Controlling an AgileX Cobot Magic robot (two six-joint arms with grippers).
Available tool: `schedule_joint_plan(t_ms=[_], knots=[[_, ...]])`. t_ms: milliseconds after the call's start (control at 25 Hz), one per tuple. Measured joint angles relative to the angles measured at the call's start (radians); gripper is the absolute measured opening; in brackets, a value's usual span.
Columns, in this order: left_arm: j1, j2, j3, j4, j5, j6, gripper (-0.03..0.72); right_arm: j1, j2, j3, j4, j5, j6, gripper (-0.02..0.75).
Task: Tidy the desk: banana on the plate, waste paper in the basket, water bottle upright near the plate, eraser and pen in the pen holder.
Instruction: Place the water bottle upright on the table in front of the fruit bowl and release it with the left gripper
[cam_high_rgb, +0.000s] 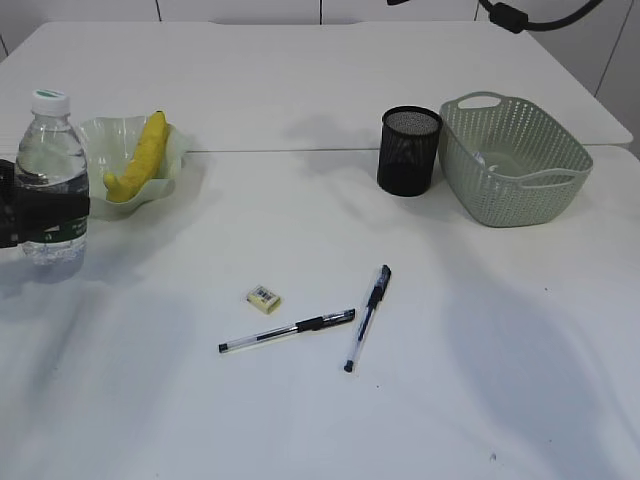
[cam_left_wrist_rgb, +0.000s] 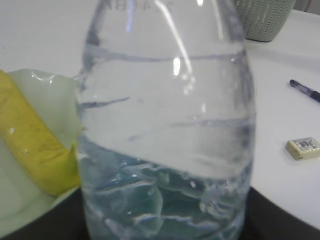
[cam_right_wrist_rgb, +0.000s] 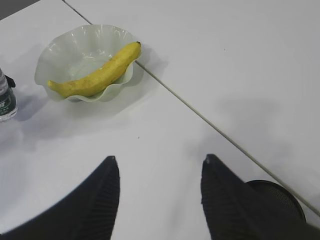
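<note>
So the left gripper (cam_high_rgb: 12, 215) is clamped around the bottle (cam_high_rgb: 50, 180) at label height, and the bottle is still upright in the air just beside the plate (cam_high_rgb: 130, 135), which already has the banana (cam_high_rgb: 140, 155) on it. That's pretty much the spot you want, I'd say. To finish this step well, make sure the base is flat on the table (cam_high_rgb: 320, 420) before you let go, then open slowly and pull straight back to the left so a finger doesn't drag the label and tip it. The water sloshes, so don't jerk.

Mind the room on that side: the bottle is near the table's left edge, and the plate's wavy rim is right there by it. In the left wrist view the banana and plate look almost touching the bottle, so don't nudge toward them.

Your right gripper (cam_right_wrist_rgb: 157, 195) is open and holding nothing, hovering over bare table with the holder (cam_high_rgb: 410, 150) just under its right finger. The eraser (cam_high_rgb: 263, 298) and two pens (cam_high_rgb: 325, 320) lie mid-table, near each other with plenty of free space around. The basket (cam_high_rgb: 515, 160) stands next to the holder; I can't tell if paper's in it.
</note>
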Motion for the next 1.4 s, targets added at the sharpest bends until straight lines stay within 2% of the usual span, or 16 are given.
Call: schedule_joint_plan(t_ms=[320, 600, 920, 1400], knots=[[0.012, 0.078, 0.011, -0.069, -0.010, 0.045, 0.376, 0.000, 0.000, 0.000, 0.000, 0.000, 0.000, 0.395], [0.022, 0.097, 0.011, -0.076, -0.010, 0.104, 0.376, 0.000, 0.000, 0.000, 0.000, 0.000, 0.000, 0.395], [0.026, 0.173, 0.005, -0.123, 0.065, 0.126, 0.376, 0.000, 0.000, 0.000, 0.000, 0.000, 0.000, 0.395], [0.030, 0.201, 0.003, -0.138, 0.102, 0.136, 0.376, 0.000, 0.000, 0.000, 0.000, 0.000, 0.000, 0.395]])
